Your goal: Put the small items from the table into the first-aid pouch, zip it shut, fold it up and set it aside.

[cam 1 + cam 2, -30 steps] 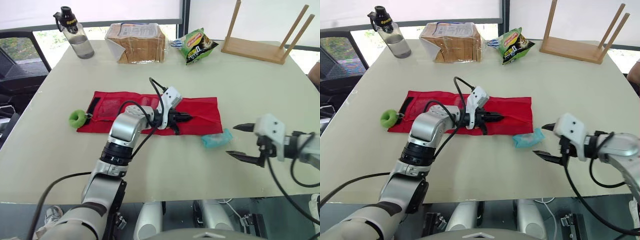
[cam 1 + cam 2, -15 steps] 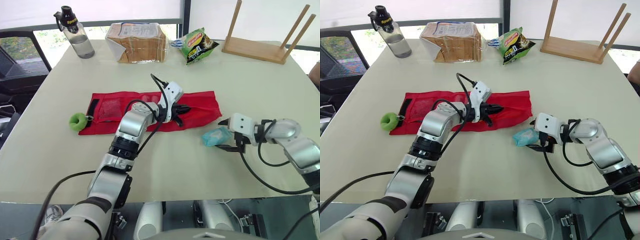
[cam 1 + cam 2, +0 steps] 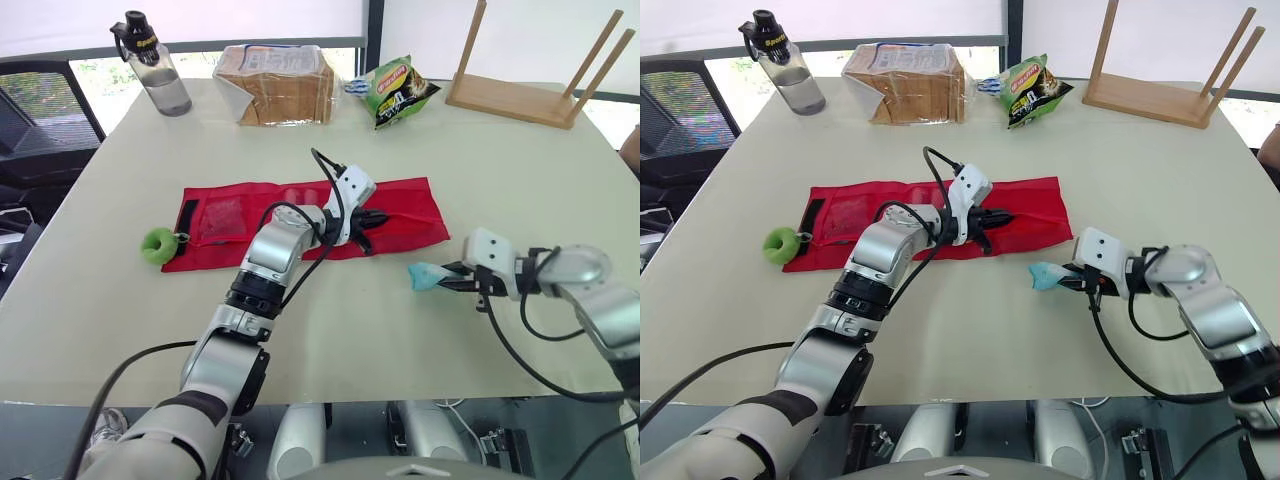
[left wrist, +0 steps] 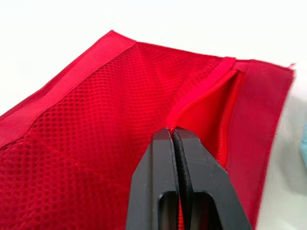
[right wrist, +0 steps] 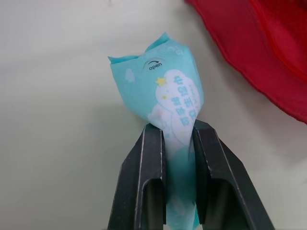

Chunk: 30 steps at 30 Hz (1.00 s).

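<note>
From the head camera I see the red first-aid pouch lying flat and unfolded across the middle of the bench, with a green ring at its left end. My left hand sits on the pouch's right half. Its wrist camera adds the detail: the fingers are pressed together on the zipper lip, and the pocket beside them gapes open.

My right hand is off the pouch's right end, clamped on a teal packet that is near the pouch but apart from it. That wrist camera shows the packet's free end with "open" printed on it; I cannot tell if it rests on the bench.

Along the far edge stand a water bottle, a bread loaf, a snack bag and a wooden rack.
</note>
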Tool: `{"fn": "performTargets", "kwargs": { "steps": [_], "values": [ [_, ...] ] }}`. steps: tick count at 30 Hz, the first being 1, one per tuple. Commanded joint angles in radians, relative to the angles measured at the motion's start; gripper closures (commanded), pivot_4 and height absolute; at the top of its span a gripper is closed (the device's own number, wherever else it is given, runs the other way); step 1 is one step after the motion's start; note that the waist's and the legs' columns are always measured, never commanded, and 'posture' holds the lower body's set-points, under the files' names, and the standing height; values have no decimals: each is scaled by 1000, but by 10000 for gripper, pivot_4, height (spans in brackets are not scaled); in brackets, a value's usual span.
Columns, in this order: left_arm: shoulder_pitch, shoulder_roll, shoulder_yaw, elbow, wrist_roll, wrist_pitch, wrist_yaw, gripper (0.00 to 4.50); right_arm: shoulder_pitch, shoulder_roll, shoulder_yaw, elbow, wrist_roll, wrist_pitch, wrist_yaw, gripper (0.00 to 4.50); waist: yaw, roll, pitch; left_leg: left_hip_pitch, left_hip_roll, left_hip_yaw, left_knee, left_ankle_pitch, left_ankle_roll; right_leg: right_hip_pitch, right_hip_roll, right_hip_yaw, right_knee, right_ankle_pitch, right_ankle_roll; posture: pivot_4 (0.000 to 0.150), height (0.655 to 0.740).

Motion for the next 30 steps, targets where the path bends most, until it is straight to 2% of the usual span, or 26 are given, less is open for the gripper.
{"fn": "performTargets", "kwargs": {
  "steps": [1,3,6,10,15,23,28,30],
  "values": [
    [9,-16,-17,-71,-20,-15,-26,45000,1,30,-117,-252,13,281,-209,40205,-3,0,0,0,0,0,0,0,0,0,0,0,0,0,0,1500,7400],
    [27,-19,-35,-105,-22,-8,-41,45000,-55,64,-116,-311,44,483,-280,40205,-6,0,0,0,0,0,0,0,0,0,0,0,1,0,0,1500,7400],
    [49,-28,-59,-143,-19,-4,-49,45000,-172,190,-96,-308,25,778,-431,40205,-4,0,0,1,0,0,0,0,0,0,0,0,1,0,0,1500,7400],
    [55,-50,-59,-172,-36,14,-47,45000,-214,237,21,-304,-23,946,-567,40205,8,1,0,-1,0,-1,0,0,0,0,0,-2,-1,0,0,1500,7400],
    [41,-53,-42,-176,-54,29,-47,45000,-229,273,55,-292,-12,1013,-627,40205,1,1,0,-1,-1,0,0,0,0,0,-2,-1,-1,0,0,1500,7400],
    [74,-38,-53,-248,-85,62,-78,45000,-349,529,-56,-83,-89,1024,-788,40205,-8,1,-1,0,-1,-1,-1,0,0,0,0,-1,0,0,0,1500,7400],
    [79,-38,-53,-249,-89,65,-74,45000,-397,669,-98,54,-119,923,-849,40205,-6,1,-1,0,-1,-1,-1,0,0,0,-1,-1,0,0,0,1500,7400],
    [76,-41,-50,-224,-78,54,-63,45000,-395,687,-93,62,-105,896,-839,32121,-6,1,-1,0,-1,-1,-1,0,0,0,-1,-1,0,0,0,1500,7400]
  ]
}}
